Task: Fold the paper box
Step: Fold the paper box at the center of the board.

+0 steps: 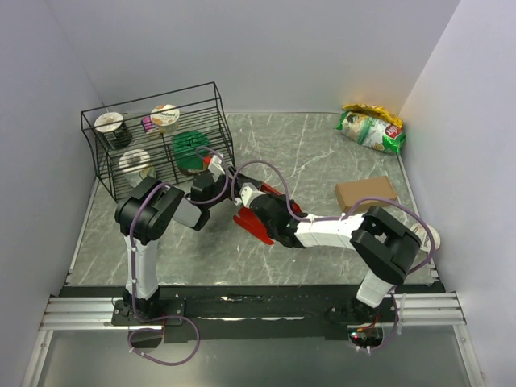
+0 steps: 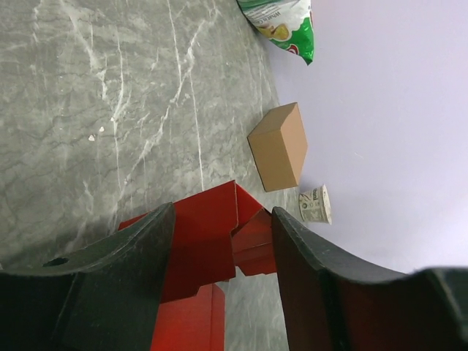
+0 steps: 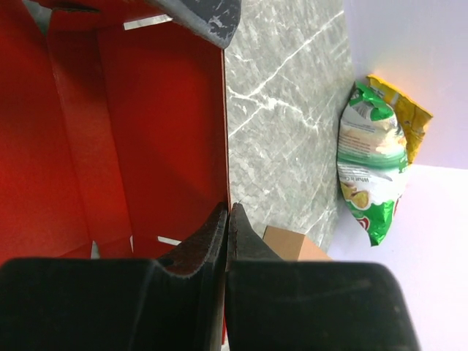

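A black wire rack (image 1: 101,153) is standing in the far left corner of the table (image 1: 322,161), holding several lidded tubs (image 1: 165,115) and something green (image 1: 191,145). Just in front of its right end, the left gripper (image 2: 221,212) is reaching in from the left arm's base at the near edge. Its fingers (image 2: 146,248) are standing a middling way apart, with a panel of the paper box (image 2: 201,234) lying across the gap. I cannot tell whether they are pressing on the card or only straddling it.

The red box is sitting partly unfolded near the middle of the table, between the two grippers, with its creased panels and flaps showing and its inside open toward the right wrist camera. The right gripper (image 3: 227,208) is coming in from the right, its fingers pinched tight together on the thin edge of one red wall.

Further right, a plain brown cardboard box (image 1: 367,193) is resting near the right edge, well apart from the red card. A green snack bag (image 1: 371,133) is lying in the far right corner with a yellow bag (image 1: 367,111) touching it behind. A small printed cup (image 2: 316,203) is standing upright at the right edge by the wall.
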Robot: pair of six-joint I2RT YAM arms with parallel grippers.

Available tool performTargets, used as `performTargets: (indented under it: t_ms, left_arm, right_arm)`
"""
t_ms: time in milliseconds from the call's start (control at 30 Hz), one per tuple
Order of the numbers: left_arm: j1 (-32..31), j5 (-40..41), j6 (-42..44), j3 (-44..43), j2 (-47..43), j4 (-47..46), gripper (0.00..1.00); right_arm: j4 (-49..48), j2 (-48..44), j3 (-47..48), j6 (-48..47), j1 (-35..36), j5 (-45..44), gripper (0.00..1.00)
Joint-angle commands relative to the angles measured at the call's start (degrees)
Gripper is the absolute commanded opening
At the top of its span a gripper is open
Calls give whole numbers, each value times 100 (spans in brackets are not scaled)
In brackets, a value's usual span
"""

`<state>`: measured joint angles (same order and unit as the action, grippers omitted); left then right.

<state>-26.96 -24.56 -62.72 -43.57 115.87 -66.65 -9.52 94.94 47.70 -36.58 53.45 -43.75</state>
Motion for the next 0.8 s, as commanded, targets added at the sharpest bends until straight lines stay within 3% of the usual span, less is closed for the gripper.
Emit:
performTargets:
  t_ms: [0,233,400,767]
  left_arm:
    - [-99,65,-56,-239,-4,126,59]
    - [-143,153,189,-283,14,485,43]
    - [-204,241,497,-362,14,855,33]
    - [-301,434,884,-336,-82,1190,28]
  right_arm:
    - [-463,78,-86,-104,95,-116,0]
    - [-384,-10,-77,10,104,24,0]
    - [-33,-142,2,353,95,322,17]
    - [1056,-502,380,1425,-45,762,35]
